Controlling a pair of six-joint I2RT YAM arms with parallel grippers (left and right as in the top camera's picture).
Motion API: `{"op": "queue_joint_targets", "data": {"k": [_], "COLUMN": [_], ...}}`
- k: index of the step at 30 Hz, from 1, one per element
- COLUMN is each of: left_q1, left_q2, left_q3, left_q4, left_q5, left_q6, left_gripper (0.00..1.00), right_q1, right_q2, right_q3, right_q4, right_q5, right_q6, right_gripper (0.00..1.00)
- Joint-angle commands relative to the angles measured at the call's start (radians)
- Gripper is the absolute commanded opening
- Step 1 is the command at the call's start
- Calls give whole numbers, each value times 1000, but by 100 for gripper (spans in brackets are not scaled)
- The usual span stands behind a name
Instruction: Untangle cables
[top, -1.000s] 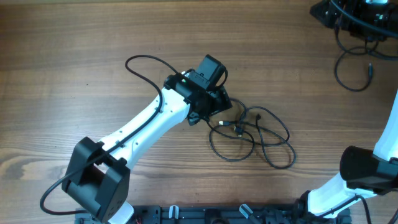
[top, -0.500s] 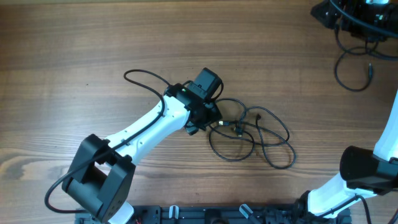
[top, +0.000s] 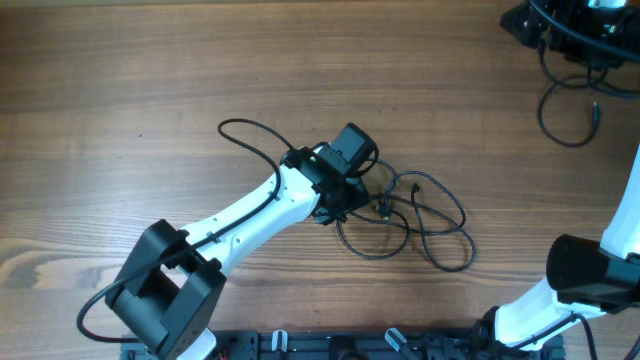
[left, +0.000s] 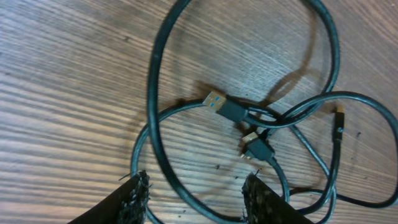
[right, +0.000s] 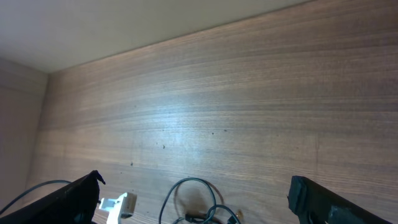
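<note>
Brown wood-grain table (top: 120, 90), evenly lit

Tabletop (top: 120, 90): wood grain, matt, smooth, fine dark streaks; cables (left: 157, 93): black rubbery sheath, smooth, slight sheen; plug (left: 217, 101): bright metal tip with a blue insert; left claw (left: 196, 196) pads (left: 138, 198): black, coarse, frayed at the edges; left arm (top: 250, 205): white glossy plastic shell, black matt joints.

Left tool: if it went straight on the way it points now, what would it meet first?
Probably the thin black cable loop crossing the gap of the left tool, then the brown wooden table beneath; depth is unclear.
</note>
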Motion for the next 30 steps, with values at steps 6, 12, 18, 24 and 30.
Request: {"op": "queue_joint_targets", "data": {"k": [6, 12, 18, 24, 30], "left_q1": [-31, -32, -26, 15, -37], "left_q2": [20, 24, 23, 23, 26], "left_q3": [-42, -44, -45, -43, -49], "left_q4": [55, 50, 36, 27, 35], "left_q5": [-14, -14, -90, -64, -66], "left_q6": [-59, -58, -47, 57, 27], "left_gripper": [43, 33, 59, 59, 56], "right_q1": [2, 2, 2, 2, 2], "right_q2": [10, 10, 10, 27, 29], "right_q3": [-5, -5, -11, -11, -11], "right_q4": [0, -1, 4, 2, 3], "right_q5": [10, 10, 18, 18, 17], "right_q6": [-17, -21, -24, -25, -24], "right_gripper": [100, 100, 100, 100, 100]}}
